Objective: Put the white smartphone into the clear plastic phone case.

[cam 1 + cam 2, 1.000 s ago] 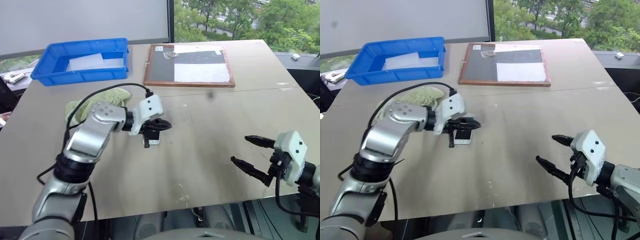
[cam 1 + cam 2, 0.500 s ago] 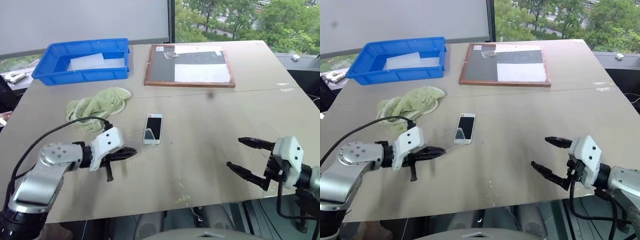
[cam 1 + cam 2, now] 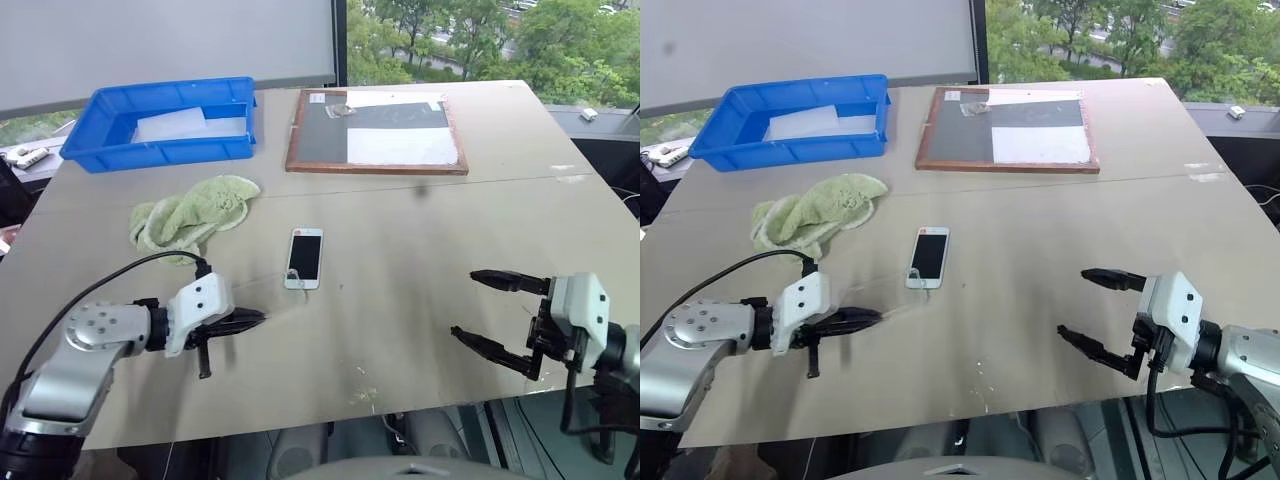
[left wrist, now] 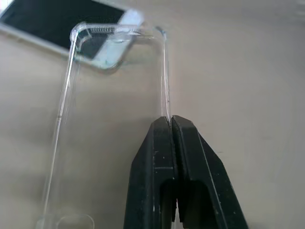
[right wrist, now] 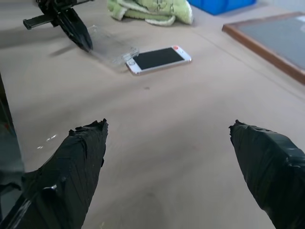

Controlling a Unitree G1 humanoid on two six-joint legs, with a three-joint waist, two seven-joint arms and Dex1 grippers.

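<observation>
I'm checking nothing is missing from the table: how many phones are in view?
1: the white smartphone lies face up mid-table, near the green towel.

Open tabletop (image 3: 420, 250) lies between the right gripper (image 3: 490, 310) and the white smartphone (image 3: 305, 257), unobstructed. The left gripper (image 3: 250, 320), pinching the clear plastic phone case (image 4: 114, 95), crowds the phone's near end; a green cloth (image 3: 190, 212) flanks its left side.
</observation>
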